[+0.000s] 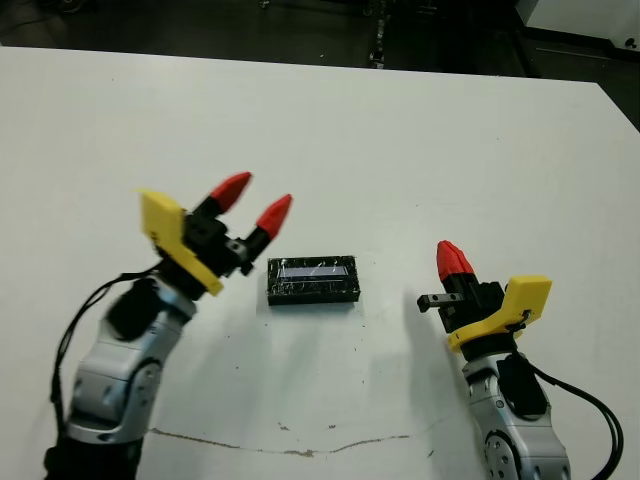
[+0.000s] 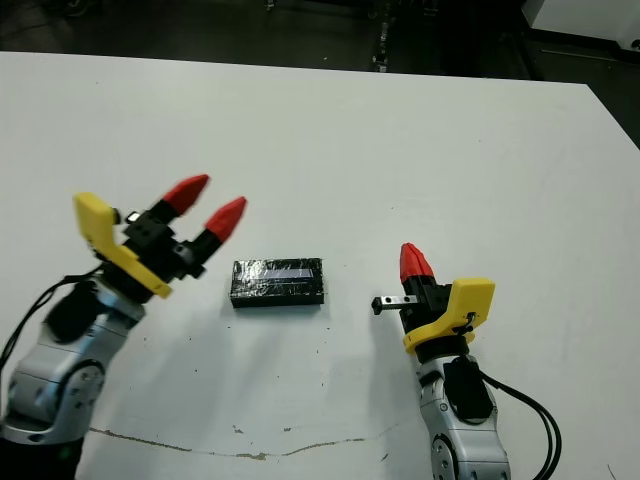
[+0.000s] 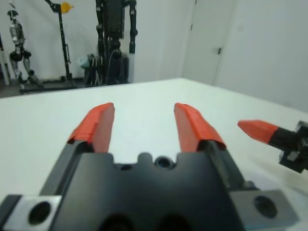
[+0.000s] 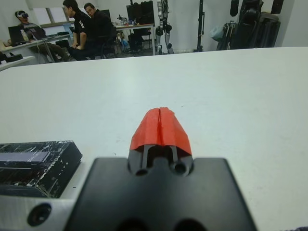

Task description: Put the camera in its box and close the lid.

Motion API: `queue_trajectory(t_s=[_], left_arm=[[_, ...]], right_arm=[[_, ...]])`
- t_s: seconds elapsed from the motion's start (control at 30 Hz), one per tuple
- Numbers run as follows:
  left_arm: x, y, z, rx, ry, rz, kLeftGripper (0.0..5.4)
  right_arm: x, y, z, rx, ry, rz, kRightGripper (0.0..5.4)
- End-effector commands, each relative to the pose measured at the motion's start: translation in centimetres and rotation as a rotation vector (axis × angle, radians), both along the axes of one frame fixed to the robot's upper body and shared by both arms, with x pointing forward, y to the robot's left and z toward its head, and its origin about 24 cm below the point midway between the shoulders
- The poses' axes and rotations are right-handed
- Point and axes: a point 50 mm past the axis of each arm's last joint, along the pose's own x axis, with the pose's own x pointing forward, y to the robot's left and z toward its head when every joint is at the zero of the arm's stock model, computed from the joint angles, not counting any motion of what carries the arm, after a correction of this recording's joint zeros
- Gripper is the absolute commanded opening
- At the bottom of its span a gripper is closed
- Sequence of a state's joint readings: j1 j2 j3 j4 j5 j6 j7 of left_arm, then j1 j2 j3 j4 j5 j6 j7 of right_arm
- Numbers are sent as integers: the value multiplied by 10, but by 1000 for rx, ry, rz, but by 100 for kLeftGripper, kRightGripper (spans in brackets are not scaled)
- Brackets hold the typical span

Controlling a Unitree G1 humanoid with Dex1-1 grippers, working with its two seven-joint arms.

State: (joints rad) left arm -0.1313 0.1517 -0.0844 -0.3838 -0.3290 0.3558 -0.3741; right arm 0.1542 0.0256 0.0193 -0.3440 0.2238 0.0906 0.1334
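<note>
Closed box, lid [image 1: 313, 279] on top, sits mid-table [image 1: 400, 140] between both grippers. Left gripper [image 1: 252, 201] just beside its left end, fingers spread wide, holding nothing. Right gripper [image 1: 453, 259] off to right, clear gap, fingers pressed together, empty.

Glossy black lid [image 1: 312, 279] with a pale bluish streak; red-tipped, yellow-backed end effectors; white table [image 1: 400, 140].

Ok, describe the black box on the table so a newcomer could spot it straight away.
Start at the white table, then look between the left gripper and right gripper. The box lies flat there, touching neither. It is the only loose thing on the table: a small black glossy rectangle with a pale reflective strip along its top.
</note>
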Motion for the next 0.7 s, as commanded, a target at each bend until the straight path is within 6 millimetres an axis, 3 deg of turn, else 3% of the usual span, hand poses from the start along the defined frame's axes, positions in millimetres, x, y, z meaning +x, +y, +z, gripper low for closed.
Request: queue_trajectory(t_s=[0.03, 0.23, 0.53, 0.7], left_arm=[[8, -12, -8, 47, 50, -9, 230], [18, -26, -20, 103, 119, 0, 144], [14, -33, -46, 170, 244, -50, 3], [14, -33, -54, 194, 304, -65, 1]], right_arm=[[-1, -3, -3, -8, 16, -13, 0], [-1, -2, -4, -3, 16, -10, 0], [-1, -2, -4, -10, 9, -9, 0], [-1, -1, -5, -10, 10, -13, 0]])
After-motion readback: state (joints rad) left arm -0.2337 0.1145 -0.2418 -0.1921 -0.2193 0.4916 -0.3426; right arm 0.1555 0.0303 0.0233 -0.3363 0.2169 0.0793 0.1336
